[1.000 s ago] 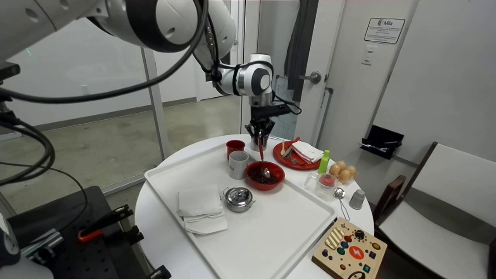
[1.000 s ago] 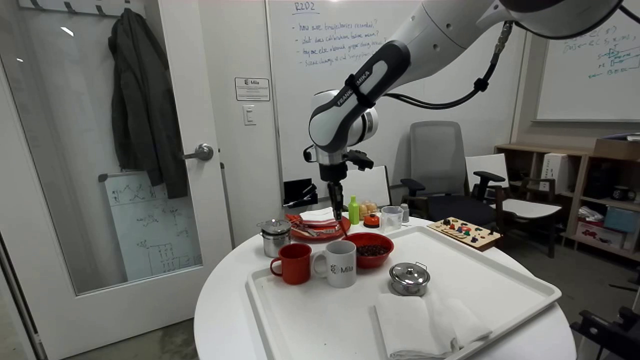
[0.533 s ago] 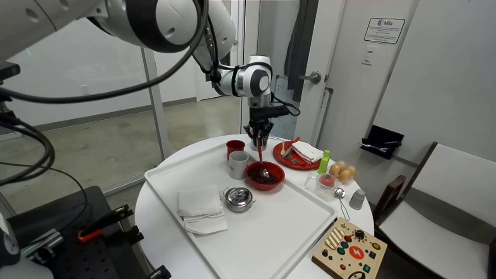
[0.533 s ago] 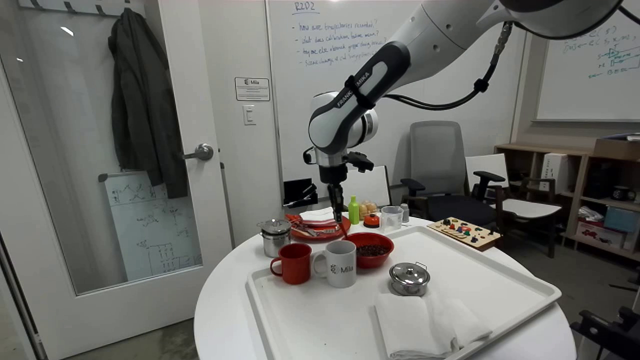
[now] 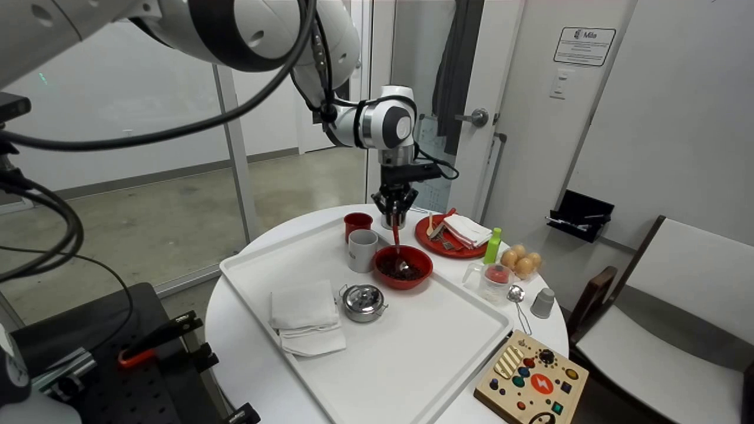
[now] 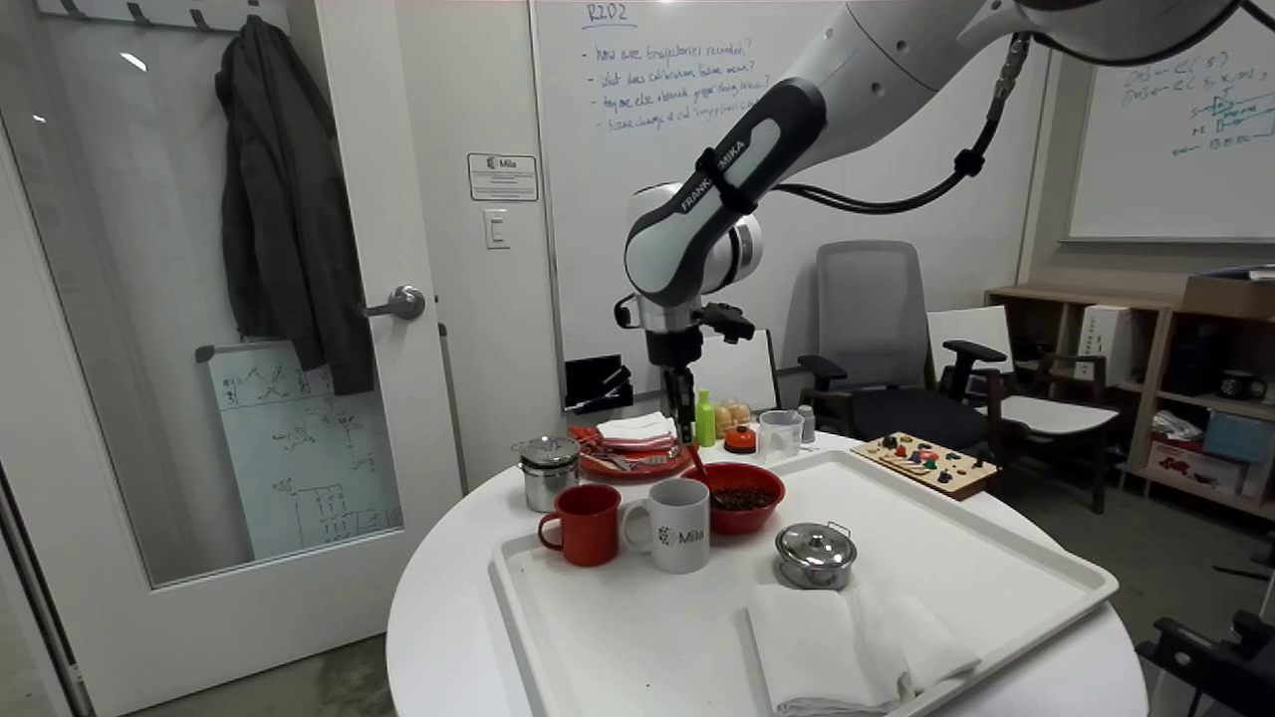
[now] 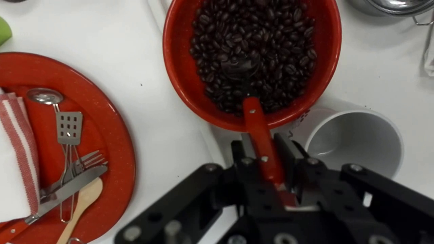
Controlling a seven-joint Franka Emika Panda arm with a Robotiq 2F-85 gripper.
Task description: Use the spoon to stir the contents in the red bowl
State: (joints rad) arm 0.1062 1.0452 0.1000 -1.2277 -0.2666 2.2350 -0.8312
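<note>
My gripper is shut on the red handle of the spoon in the wrist view, one pad on each side of the handle. The spoon's dark head rests among the contents, dark coffee beans, in the red bowl. The spoon leans, its handle crossing the bowl's near rim. In an exterior view the gripper is above and behind the red bowl, and the shiny spoon head shows in the beans. In an exterior view the gripper is beside the bowl; the spoon head is hidden.
A white mug stands right beside the bowl, with a red mug behind it. A red plate with utensils and a cloth lies on the bowl's other side. A small steel pot and white cloth are on the tray.
The gripper has shifted slightly right in an exterior view, toward the bowl, and slightly lower. The spoon has tilted a little, its head moving slightly within the beans. The bowl has not moved.
</note>
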